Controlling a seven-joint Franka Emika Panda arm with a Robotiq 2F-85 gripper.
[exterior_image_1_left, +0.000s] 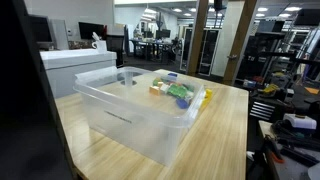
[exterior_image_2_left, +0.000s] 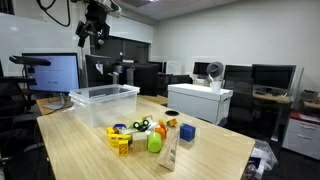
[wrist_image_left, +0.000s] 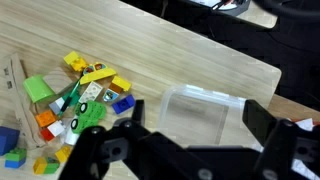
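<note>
Clear bin (exterior_image_2_left: 104, 103) stands on the desk (exterior_image_2_left: 60, 140) straight below the wide-open, empty fingers (wrist_image_left: 275, 135), well apart from them, toy blocks (exterior_image_2_left: 140, 132) beside it.

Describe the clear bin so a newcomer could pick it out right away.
Find the light wooden table in the middle of the office. On it, below the raised gripper, stands a rectangular clear plastic bin, apart from the pile of coloured toy blocks. It is the only large, see-through thing on the table, and it looks empty.
</note>
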